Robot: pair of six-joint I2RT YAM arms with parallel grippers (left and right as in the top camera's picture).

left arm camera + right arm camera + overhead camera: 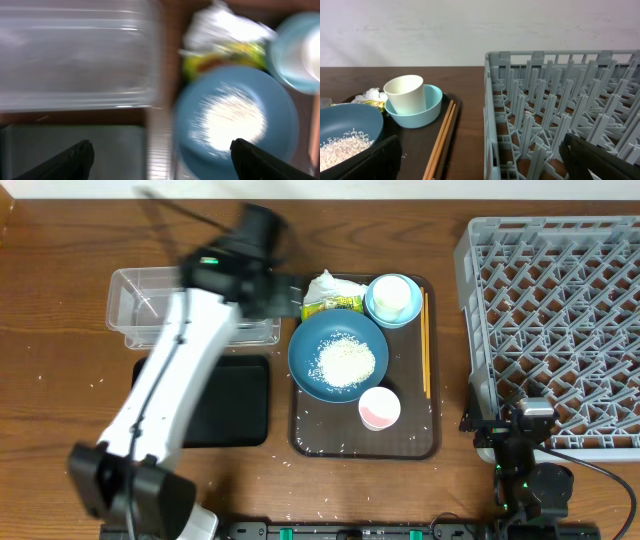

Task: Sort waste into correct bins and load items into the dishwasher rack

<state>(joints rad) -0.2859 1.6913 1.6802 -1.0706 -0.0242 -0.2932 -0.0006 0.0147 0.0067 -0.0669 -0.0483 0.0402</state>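
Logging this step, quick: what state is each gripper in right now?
Left gripper: open, holding nothing.
Right gripper: open, holding nothing.

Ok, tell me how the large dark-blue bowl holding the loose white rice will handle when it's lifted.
The large dark-blue bowl looks rigid, so it probably won't flex. The loose white rice in it is uncovered; tilting would likely spill grains. Its wide, shallow shape probably sits stable if nudged.
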